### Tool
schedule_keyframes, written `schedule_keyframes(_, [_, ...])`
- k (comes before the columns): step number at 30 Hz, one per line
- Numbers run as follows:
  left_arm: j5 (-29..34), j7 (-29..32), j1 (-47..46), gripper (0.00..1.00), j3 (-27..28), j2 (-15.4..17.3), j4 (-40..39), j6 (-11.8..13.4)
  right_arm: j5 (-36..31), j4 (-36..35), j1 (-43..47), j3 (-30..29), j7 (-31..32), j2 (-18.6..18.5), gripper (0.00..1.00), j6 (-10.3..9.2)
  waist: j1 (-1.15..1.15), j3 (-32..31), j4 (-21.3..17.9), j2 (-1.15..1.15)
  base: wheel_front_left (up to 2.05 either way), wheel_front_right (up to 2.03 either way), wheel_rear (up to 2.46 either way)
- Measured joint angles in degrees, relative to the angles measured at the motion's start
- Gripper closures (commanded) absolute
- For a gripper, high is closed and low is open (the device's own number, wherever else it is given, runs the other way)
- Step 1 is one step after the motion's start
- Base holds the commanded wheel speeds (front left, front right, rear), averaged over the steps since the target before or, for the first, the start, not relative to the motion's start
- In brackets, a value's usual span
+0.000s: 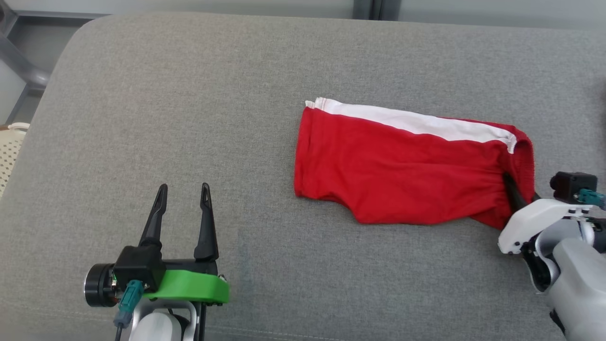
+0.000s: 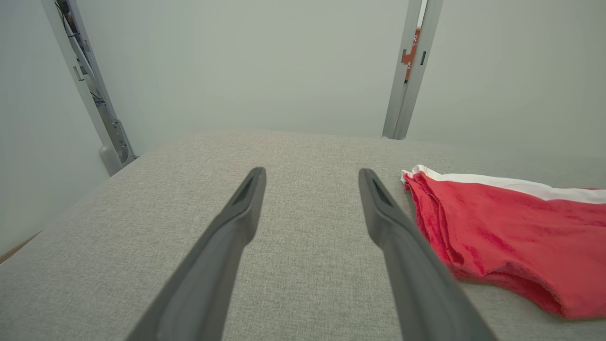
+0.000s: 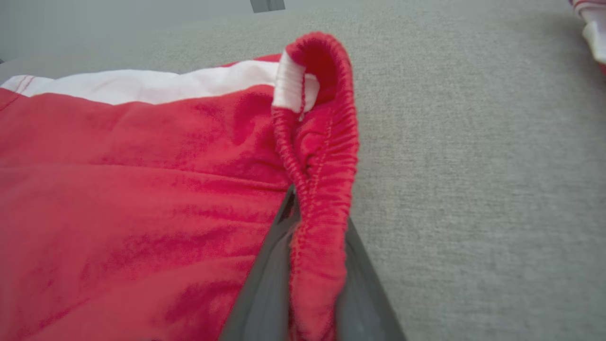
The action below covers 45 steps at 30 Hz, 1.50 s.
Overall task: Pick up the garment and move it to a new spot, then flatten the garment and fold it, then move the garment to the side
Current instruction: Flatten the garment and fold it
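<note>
Shorts (image 1: 402, 175), whereabouts on the cushion (image 1: 189, 118), anyone?
@OP: flat on its right half; right gripper (image 1: 511, 189) is pinched tight on the waistband (image 3: 322, 156), left gripper (image 1: 183, 189) is spread wide, holding nothing, over the cushion's near-left part.

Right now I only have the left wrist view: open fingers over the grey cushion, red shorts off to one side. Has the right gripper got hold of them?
Observer: Yes. In the right wrist view, the right gripper is shut on the elastic waistband of the red shorts.
Operator: Which end of them is that?
Observer: In the head view, it is the end farthest from the left gripper, on the robot's right.
</note>
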Motion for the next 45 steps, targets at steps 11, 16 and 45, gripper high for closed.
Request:
schedule_keyframes(11, [0.46, 0.0, 1.5, 0.0, 1.46, -0.01, 0.3, -1.0, 7.78, -2.25, 1.03, 3.83, 4.12, -10.1, 1.0, -0.02, 0.0, -3.48, -3.14, 0.0, 0.0, 0.0, 0.0])
schedule_keyframes(16, [0.43, 0.0, 1.85, 0.0, 1.13, -0.01, 0.32, -1.02, 10.27, -5.6, -1.24, 6.11, 6.6, -10.53, 1.0, -0.02, 0.0, -4.02, -4.41, 0.0, 0.0, 0.0, 0.0])
schedule_keyframes(45, [-2.63, 0.0, 0.36, 0.0, -2.85, -0.01, 0.13, 0.57, 11.26, -9.99, -7.2, 10.94, 10.71, 7.75, 1.0, -0.05, 0.0, -2.28, -0.41, 0.0, 0.0, 0.0, 0.0])
